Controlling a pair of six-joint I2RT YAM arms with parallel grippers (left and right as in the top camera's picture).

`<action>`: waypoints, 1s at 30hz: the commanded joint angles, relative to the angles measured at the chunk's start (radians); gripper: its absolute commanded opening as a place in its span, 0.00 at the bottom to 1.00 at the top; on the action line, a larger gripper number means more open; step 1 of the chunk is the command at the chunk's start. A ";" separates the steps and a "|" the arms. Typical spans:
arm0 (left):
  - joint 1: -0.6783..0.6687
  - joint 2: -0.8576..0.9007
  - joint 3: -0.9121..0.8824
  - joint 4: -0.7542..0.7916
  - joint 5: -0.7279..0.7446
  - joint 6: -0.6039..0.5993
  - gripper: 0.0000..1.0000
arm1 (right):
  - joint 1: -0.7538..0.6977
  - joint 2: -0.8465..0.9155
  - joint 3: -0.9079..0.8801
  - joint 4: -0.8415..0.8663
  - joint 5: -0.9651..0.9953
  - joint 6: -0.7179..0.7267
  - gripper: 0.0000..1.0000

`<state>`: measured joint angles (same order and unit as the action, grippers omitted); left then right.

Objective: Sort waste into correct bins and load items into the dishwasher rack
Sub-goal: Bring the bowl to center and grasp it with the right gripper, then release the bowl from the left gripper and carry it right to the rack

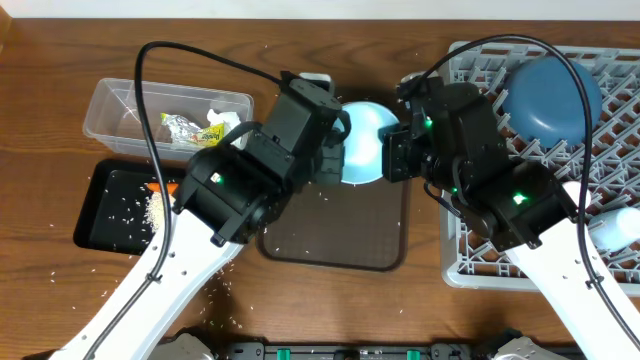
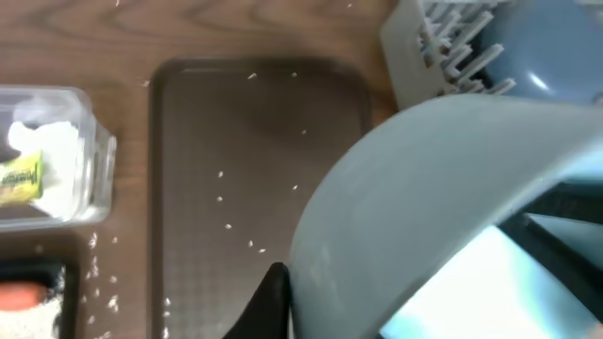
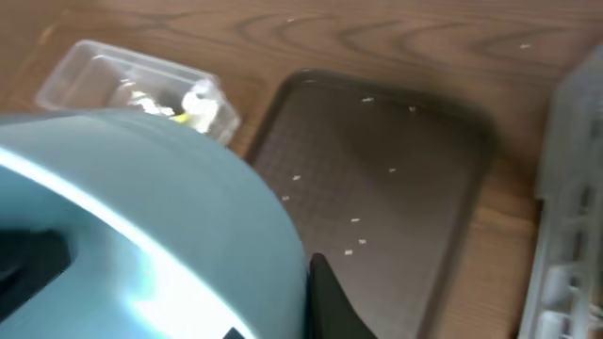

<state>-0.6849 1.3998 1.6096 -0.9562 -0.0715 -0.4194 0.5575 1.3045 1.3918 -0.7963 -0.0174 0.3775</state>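
The light blue bowl is held on its side above the dark brown serving tray, between my two grippers. My left gripper is shut on the bowl's left rim, with one finger against the bowl's outer wall. My right gripper is shut on the right rim, with one finger against the bowl. The large dark blue dish rests in the grey dishwasher rack. The clear tub holds the snack wrapper and tissue. The black tray holds rice and the carrot.
Loose rice grains lie on the serving tray and on the wooden table around the black tray. A white object lies in the rack at its right edge. The cups and chopsticks are out of view.
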 commanded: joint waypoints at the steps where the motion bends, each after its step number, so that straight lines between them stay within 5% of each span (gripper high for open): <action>1: -0.005 -0.024 0.002 0.021 0.026 -0.008 0.46 | -0.001 -0.009 0.005 -0.035 0.154 0.049 0.01; 7: -0.005 -0.061 0.002 0.038 0.027 0.063 0.77 | -0.035 -0.014 0.005 -0.128 0.404 0.082 0.01; 19: -0.005 -0.230 0.002 0.016 -0.096 0.131 0.90 | -0.208 -0.012 0.005 -0.397 1.059 0.370 0.01; 30: -0.005 -0.345 0.002 -0.119 -0.211 0.131 0.91 | -0.242 0.228 0.005 -0.344 1.263 0.255 0.01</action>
<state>-0.6903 1.0729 1.6096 -1.0573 -0.2382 -0.3054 0.3359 1.4567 1.3922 -1.1507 1.1336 0.6689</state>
